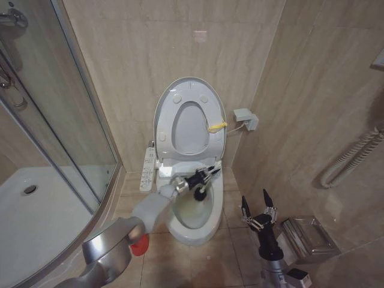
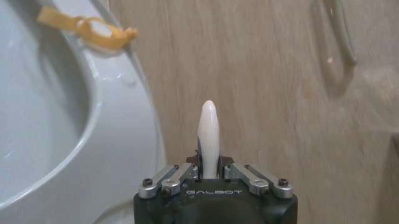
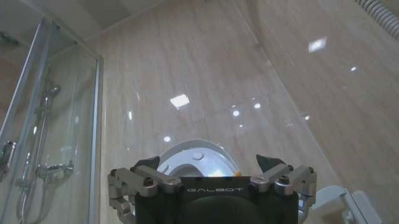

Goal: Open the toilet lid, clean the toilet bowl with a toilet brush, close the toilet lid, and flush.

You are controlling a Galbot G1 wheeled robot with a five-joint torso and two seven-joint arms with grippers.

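Toilet brush (image 1: 203, 186) sits centre frame in head view, over the toilet bowl (image 1: 193, 217), dark bristle head dipping toward the yellowish basin, white handle tip poking up right at approx the bowl's back rim. Thin stick, prob light and stiff but smooth plastic, so likely slippery and apt to twist under scrubbing load; best hold looks like mid-to-upper handle, well clear of bristles. Left gripper (image 2: 210, 170) pinches the handle (image 2: 208, 135) near its top, fingers closed tight on it, rounded tip sticking out past them. Toilet lid (image 1: 189, 120) stands upright against the wall, upper centre, yellow tag (image 1: 216, 126) at its right edge. Right gripper (image 1: 258, 207) idles lower right, fingers spread wide, nothing in them.
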